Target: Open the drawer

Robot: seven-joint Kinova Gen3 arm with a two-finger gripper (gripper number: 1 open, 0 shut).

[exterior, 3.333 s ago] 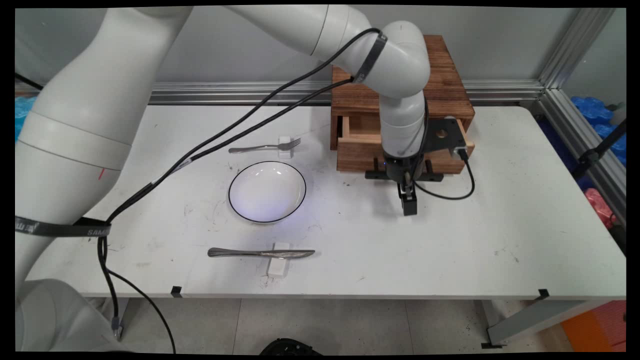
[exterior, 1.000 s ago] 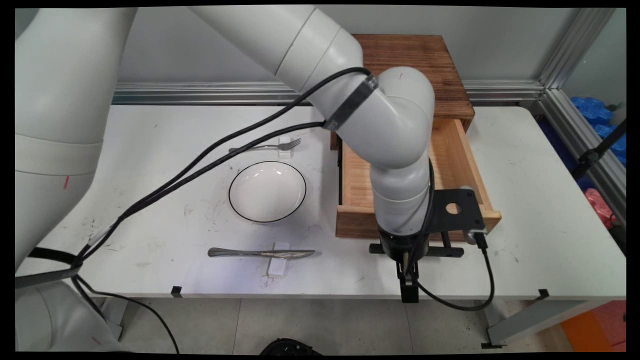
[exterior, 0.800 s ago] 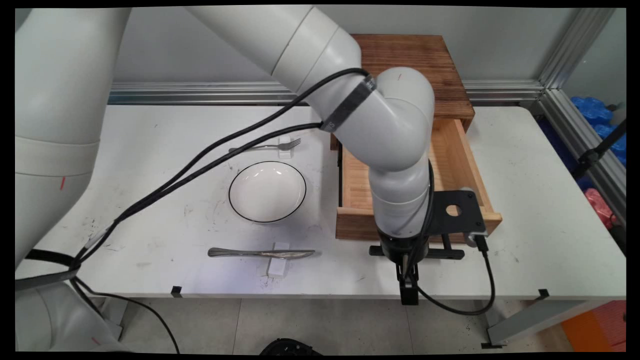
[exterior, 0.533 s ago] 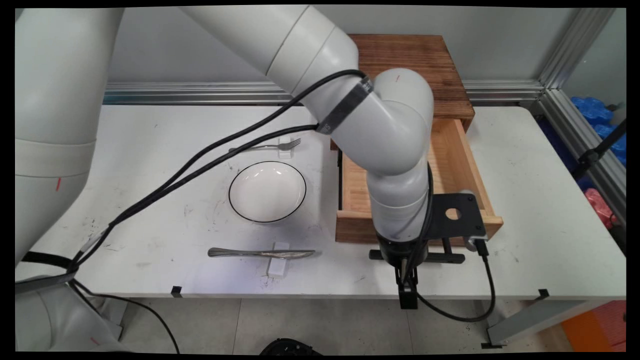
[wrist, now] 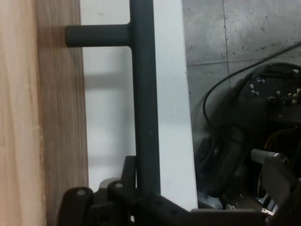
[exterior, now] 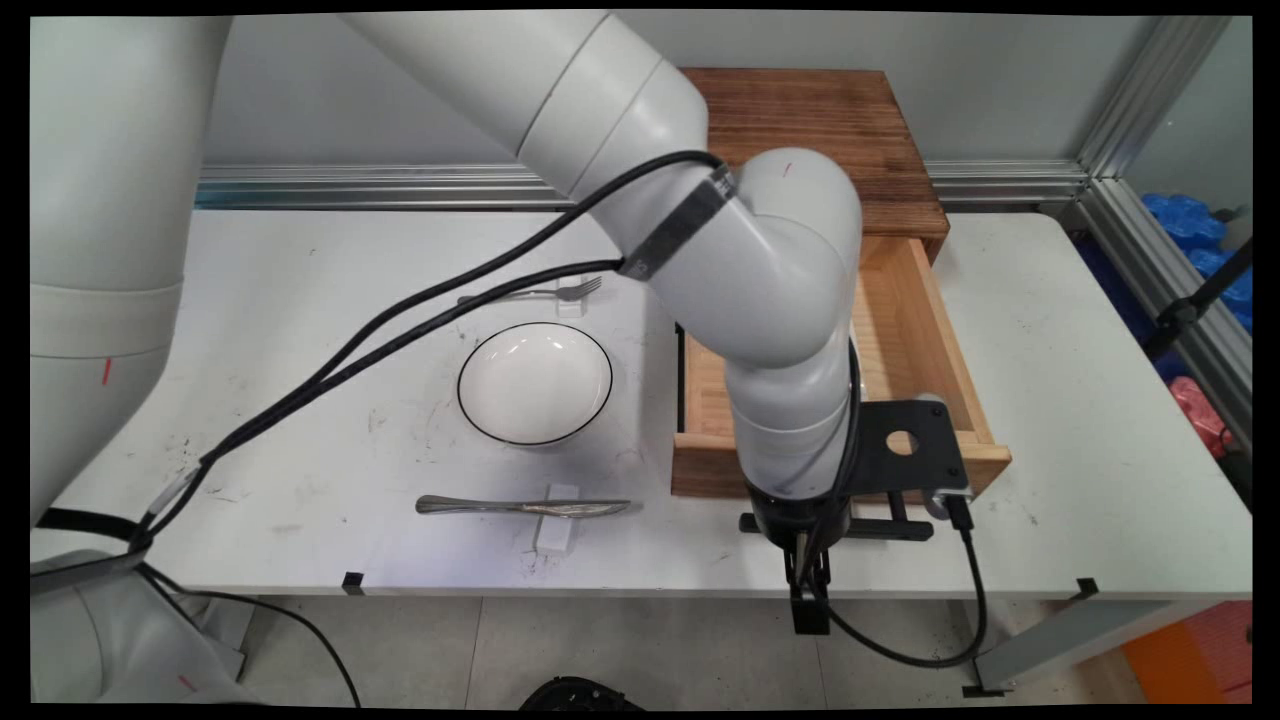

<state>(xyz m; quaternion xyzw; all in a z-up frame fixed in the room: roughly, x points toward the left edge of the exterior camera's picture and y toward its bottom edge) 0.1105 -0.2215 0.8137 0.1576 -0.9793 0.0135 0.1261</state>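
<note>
A wooden box stands at the back of the table, and its drawer is pulled far out toward the near edge, showing a bare wooden floor. My gripper hangs in front of the drawer's face, open at the black bar handle. In the hand view the handle runs straight down into my gripper, with the wooden drawer front at the left. To the right of the handle lies the white table edge, with floor beyond it.
Left of the drawer, a white bowl with a black rim stands on the table. A knife lies on a white rest near the front edge, and a fork on another rest behind the bowl. Black cables hang from the arm.
The drawer, barely out at first, has been drawn far out toward the near edge with my gripper on its handle. Over the last second it crept a little further out.
</note>
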